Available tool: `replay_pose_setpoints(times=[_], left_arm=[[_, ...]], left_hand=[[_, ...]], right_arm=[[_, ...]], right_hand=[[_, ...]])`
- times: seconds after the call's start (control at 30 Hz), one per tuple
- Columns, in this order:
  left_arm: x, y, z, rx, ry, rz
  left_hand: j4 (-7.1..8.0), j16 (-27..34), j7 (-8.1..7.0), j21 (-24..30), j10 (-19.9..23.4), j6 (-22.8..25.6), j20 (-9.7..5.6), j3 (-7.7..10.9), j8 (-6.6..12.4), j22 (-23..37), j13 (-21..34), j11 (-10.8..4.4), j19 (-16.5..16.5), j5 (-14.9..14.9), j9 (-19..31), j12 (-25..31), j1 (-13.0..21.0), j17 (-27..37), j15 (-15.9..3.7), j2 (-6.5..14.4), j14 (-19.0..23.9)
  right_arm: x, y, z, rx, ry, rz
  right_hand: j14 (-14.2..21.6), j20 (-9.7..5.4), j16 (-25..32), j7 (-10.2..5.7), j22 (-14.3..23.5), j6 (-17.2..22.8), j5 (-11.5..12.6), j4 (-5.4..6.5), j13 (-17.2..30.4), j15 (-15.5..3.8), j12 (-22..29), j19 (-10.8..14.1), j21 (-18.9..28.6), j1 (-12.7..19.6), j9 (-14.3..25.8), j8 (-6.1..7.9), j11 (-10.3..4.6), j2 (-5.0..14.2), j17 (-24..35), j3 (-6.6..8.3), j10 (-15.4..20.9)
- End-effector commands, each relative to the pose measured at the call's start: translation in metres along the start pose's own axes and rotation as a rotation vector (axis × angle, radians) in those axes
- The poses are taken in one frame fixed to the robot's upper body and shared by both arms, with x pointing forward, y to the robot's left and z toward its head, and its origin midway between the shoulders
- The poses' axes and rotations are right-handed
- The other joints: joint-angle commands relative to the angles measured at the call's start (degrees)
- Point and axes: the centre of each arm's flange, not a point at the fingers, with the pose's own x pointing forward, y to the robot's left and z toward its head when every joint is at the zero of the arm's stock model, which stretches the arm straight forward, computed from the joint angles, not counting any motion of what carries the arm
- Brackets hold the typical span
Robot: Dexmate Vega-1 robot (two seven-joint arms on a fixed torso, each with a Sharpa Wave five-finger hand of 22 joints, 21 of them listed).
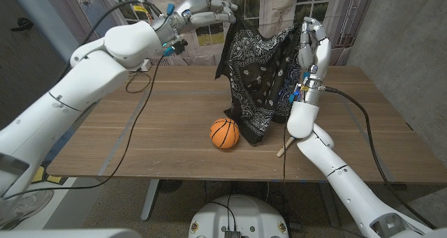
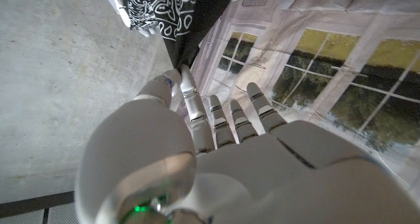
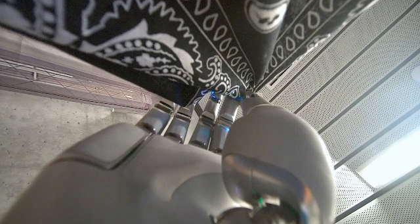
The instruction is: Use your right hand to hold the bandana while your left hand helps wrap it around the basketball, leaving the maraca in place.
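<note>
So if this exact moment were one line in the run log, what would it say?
bandana: held up by both hands, hanging over table | left hand: pinches corner | right hand: grips other corner | basketball: unwrapped | maraca: handle showing

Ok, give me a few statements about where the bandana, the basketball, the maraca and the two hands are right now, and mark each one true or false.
1. Both hands hold the bandana up above the table. True: the left hand grips one top corner, the right hand the other.
2. The basketball is already wrapped in the cloth. False: it sits bare on the table, beside the bandana's lower edge.
3. The maraca is held in the left hand. False: its wooden handle lies on the table, near the right forearm.
4. The bandana is black with a white pattern. True.
5. The basketball is lifted off the table. False: it rests on it.
</note>
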Motion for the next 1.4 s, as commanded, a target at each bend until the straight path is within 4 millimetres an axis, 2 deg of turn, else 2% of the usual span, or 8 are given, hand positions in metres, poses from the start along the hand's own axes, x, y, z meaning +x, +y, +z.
replay_pose_setpoints(times=[0.03, 0.3, 0.43, 0.6, 0.8, 1.13, 1.23, 1.4], left_arm=[[-0.035, 0.049, 0.028, 0.139, 0.118, 0.239], [-0.047, 0.057, 0.044, 0.069, -0.001, 0.243], [-0.047, 0.057, 0.056, 0.016, -0.088, 0.156], [-0.046, 0.046, 0.076, 0.025, -0.164, 0.027], [-0.051, 0.022, 0.093, 0.031, -0.244, -0.131], [-0.064, -0.023, 0.114, 0.09, -0.347, -0.358], [-0.065, -0.037, 0.114, 0.096, -0.351, -0.427], [-0.065, -0.06, 0.106, 0.091, -0.336, -0.513]], left_hand=[[2.66, 0.5, -0.04, 0.5, 0.7, 0.3, -0.16, 3.16, 11.61, 0.2, 0.2, -0.05, 0.6, 0.6, 23.7, 0.3, -0.6, 0.3, -0.42, 0.3, 0.9], [2.82, 0.5, -0.5, 0.9, 1.4, 0.0, -0.26, 3.52, 11.86, 0.1, 0.4, -0.42, 0.9, 1.0, 23.9, 0.5, -0.9, 0.4, -0.93, 0.2, 1.6], [2.9, 0.5, -0.62, 1.0, 1.5, 0.1, -0.23, 3.65, 11.97, 0.1, 0.4, -0.45, 0.9, 1.1, 23.8, 0.5, -1.1, 0.4, -0.92, 0.2, 1.7], [3.02, 0.4, -1.03, 1.1, 1.4, -0.1, 0.04, 3.81, 12.12, 0.1, 0.5, -0.18, 0.7, 1.3, 23.9, 0.3, -1.3, 0.4, -0.7, 0.1, 1.7], [3.12, 0.3, -1.01, 1.2, 1.4, -0.1, 0.15, 3.93, 12.18, 0.1, 0.6, -0.29, 0.6, 1.5, 23.8, 0.2, -1.6, 0.4, -0.6, -0.1, 1.7], [3.25, 0.2, -1.09, 1.4, 1.7, -0.2, 0.67, 4.13, 12.54, 0.0, 0.7, 0.3, 0.7, 1.9, 24.1, 0.1, -2.0, 0.4, -0.36, -0.3, 1.7], [3.3, 0.2, -1.13, 1.5, 1.9, 0.0, 0.86, 4.2, 12.43, 0.0, 0.7, 0.34, 0.8, 2.0, 23.7, 0.1, -2.2, 0.5, -0.31, -0.3, 1.8], [3.34, 0.2, -0.73, 1.8, 2.2, 0.1, 1.06, 4.38, 12.52, 0.0, 0.8, 0.66, 1.1, 2.3, 23.5, 0.1, -2.4, 0.5, -0.18, -0.4, 2.1]], right_arm=[[-0.008, 0.003, 0.01, 0.006, -0.015, 0.006], [-0.012, 0.004, 0.014, 0.029, -0.015, 0.007], [-0.016, 0.001, 0.016, 0.047, -0.012, 0.012], [-0.023, -0.009, 0.021, 0.079, -0.002, 0.037], [-0.04, -0.03, 0.028, 0.095, 0.02, 0.11], [-0.071, -0.051, 0.031, 0.08, 0.058, 0.477], [-0.075, -0.052, 0.03, 0.079, 0.078, 0.61], [-0.083, -0.046, 0.027, 0.092, 0.121, 0.777]], right_hand=[[0.7, -0.62, -0.2, 0.07, 0.1, 0.3, 0.4, -0.18, 0.2, -8.56, 0.3, -0.1, 0.3, 0.4, -0.1, 0.28, -0.13, 0.03, 0.1, 0.45, 0.4], [0.7, -0.61, -0.3, 0.09, 0.1, 0.4, 0.4, -0.22, 0.3, -8.51, 0.3, -0.1, 0.4, 0.4, -0.3, 0.57, -0.19, 0.0, 0.2, 0.5, 0.4], [0.7, -0.59, -0.3, 0.01, 0.1, 0.4, 0.4, -0.24, 0.3, -8.48, 0.3, -0.1, 0.4, 0.4, -0.4, 0.67, -0.23, -0.02, 0.2, 0.53, 0.4], [0.8, -0.57, -0.4, 0.12, 0.1, 0.4, 0.4, -0.28, 0.3, -8.38, 0.3, -0.1, 0.5, 0.4, -0.5, 0.85, -0.06, -0.04, 0.2, 0.56, 0.4], [0.6, -0.38, -0.4, -0.1, 0.1, 0.3, 0.3, -0.26, 0.4, -8.48, 0.2, -0.1, 0.5, 0.2, -0.6, 0.98, -0.24, -0.06, 0.3, 0.54, 0.2], [-0.1, 0.1, -0.6, -0.36, 0.1, -0.1, 0.2, -0.21, 0.6, -8.37, -0.2, -0.8, 0.3, 0.0, -0.9, 1.17, -0.54, -0.09, 0.5, 0.46, -1.0], [-0.8, 0.27, -0.8, -0.39, 0.2, 0.0, 0.2, -0.33, 0.5, -8.11, -0.4, -1.1, 0.2, 0.1, -1.2, 1.15, -0.34, -0.12, 0.6, 0.45, -1.3], [-2.3, 0.54, -1.0, 0.15, 0.2, 0.7, 0.1, -1.0, 0.1, -6.94, -1.5, -1.4, 0.2, 0.5, -2.3, 1.18, 1.04, -0.27, 0.8, 0.44, -2.8]])
